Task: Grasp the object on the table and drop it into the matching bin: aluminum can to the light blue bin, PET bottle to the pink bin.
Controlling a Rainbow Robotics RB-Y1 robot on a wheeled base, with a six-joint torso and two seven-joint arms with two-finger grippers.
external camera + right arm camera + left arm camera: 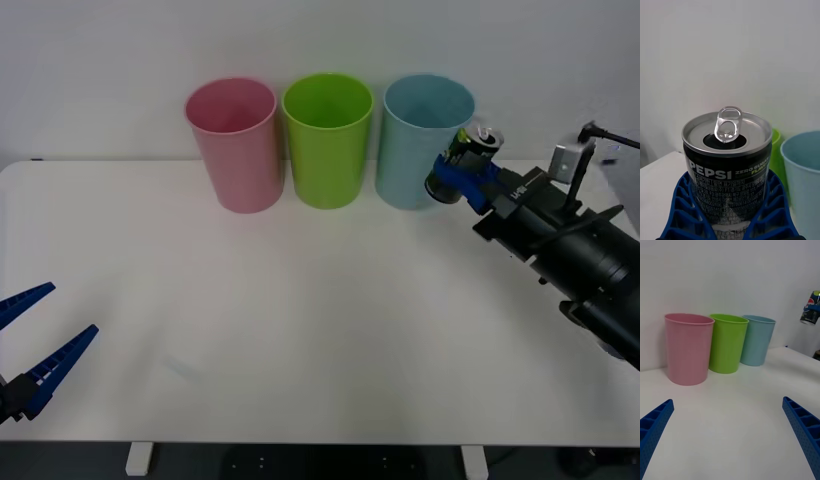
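Note:
My right gripper [462, 178] is shut on the aluminum can [467, 158], a dark-bodied can with a shiny pull-tab top [728, 123], held off the white table [320, 320]. It hangs right beside the light blue bin [420, 140], just outside its right rim, near rim height. Blue ribbed fingers [685, 210] clasp the can's lower body. The light blue bin [805, 176] shows close beside the can. The pink bin [237, 143] stands at the left of the row. My left gripper [35, 345] rests open, well above the table's front left.
A lime green bin [327, 138] stands between the pink and light blue bins at the back of the table. From the left wrist, the pink bin [688, 348], green bin [727, 342] and light blue bin [757, 339] line up, with the raised can [811, 313] beyond.

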